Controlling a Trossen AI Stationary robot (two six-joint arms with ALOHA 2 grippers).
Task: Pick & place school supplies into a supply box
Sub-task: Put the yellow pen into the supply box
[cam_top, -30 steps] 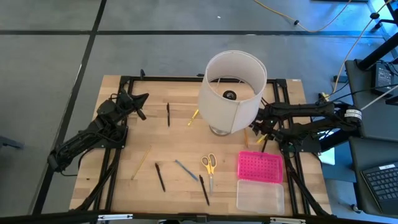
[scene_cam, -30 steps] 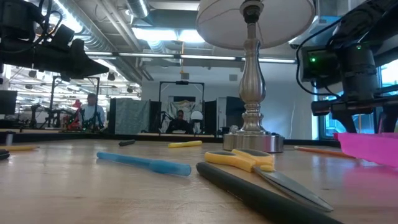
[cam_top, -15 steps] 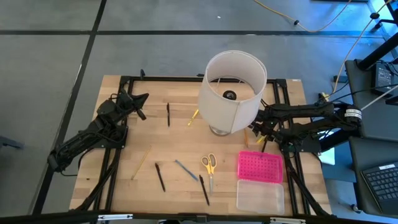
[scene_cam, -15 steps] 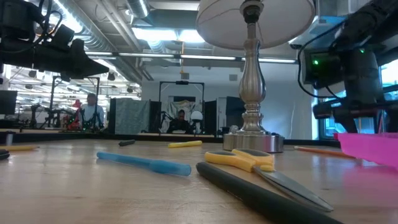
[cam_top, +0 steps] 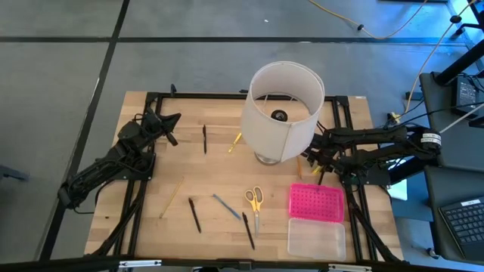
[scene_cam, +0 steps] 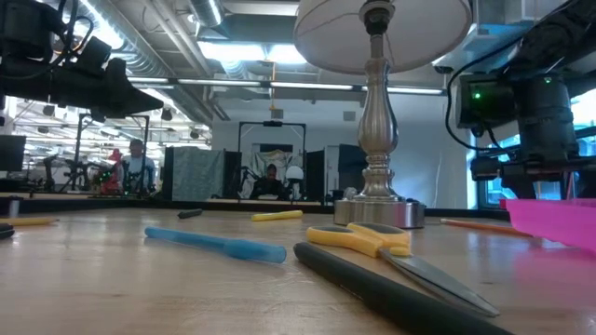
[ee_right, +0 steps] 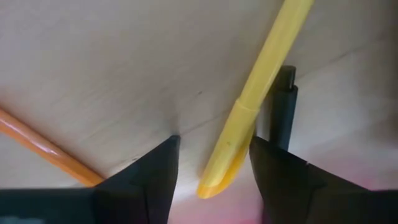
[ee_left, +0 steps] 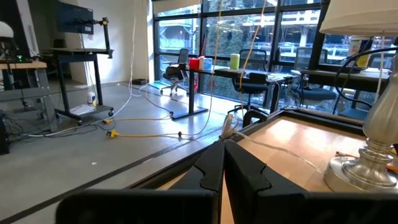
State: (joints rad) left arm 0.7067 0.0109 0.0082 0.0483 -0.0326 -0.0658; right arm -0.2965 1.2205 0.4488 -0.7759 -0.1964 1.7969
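The right gripper [ee_right: 211,163] stands open astride a yellow plastic marker [ee_right: 249,109] (long axis between the fingers), crowded between the white-shaded lamp [cam_top: 281,109] and the pink-lidded clear box [cam_top: 316,201]; left gripper [cam_top: 172,121] shut, empty.

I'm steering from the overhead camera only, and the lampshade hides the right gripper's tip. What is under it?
Observer: The right wrist view shows a yellow pen lying between the open right gripper's fingers, not yet pinched.
Operator: Anything beside it?
Observer: A black pen lies right alongside the yellow one, and an orange pencil lies apart, outside the other finger.
Operator: And the left gripper?
Observer: The left gripper is shut, holds nothing, and sits raised off the table.
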